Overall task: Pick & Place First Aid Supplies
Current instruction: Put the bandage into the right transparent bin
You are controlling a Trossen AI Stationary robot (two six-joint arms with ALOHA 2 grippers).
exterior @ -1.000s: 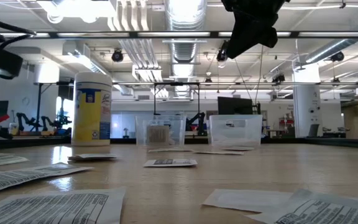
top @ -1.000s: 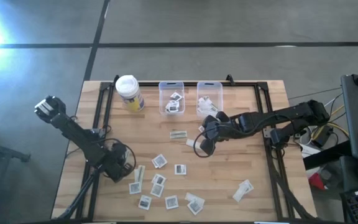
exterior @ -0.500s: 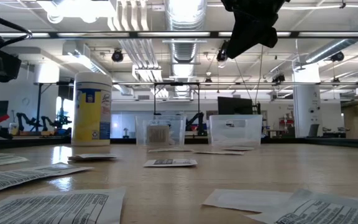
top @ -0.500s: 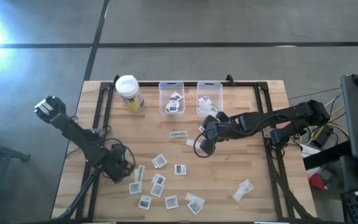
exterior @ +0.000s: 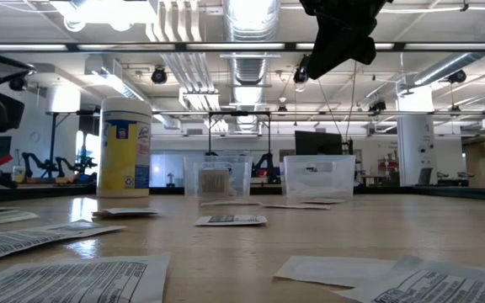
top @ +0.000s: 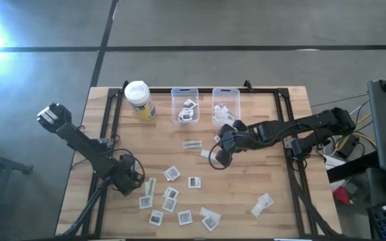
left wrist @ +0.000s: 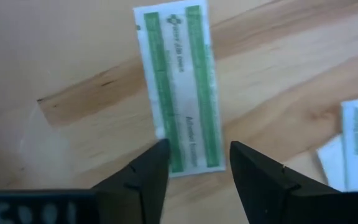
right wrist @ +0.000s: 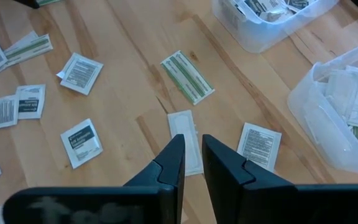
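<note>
Fingers of the left gripper [left wrist: 194,171] spread wide, straddling a green-striped strip packet [left wrist: 182,87] to pinch it; right gripper [right wrist: 191,158] waits narrowly parted, empty.

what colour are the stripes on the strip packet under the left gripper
Green stripes on the narrow white paper strip packet, clearest in the left wrist view.

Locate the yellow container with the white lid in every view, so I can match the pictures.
High view: yellow cylindrical container with a white lid, at the table's far left, left of the two clear plastic bins.
Low view: standing upright at left, the same bins to its right.
Left wrist view: not in it.
Right wrist view: not in it.
Shared landmark: the clear bins, also showing in the right wrist view.
</note>
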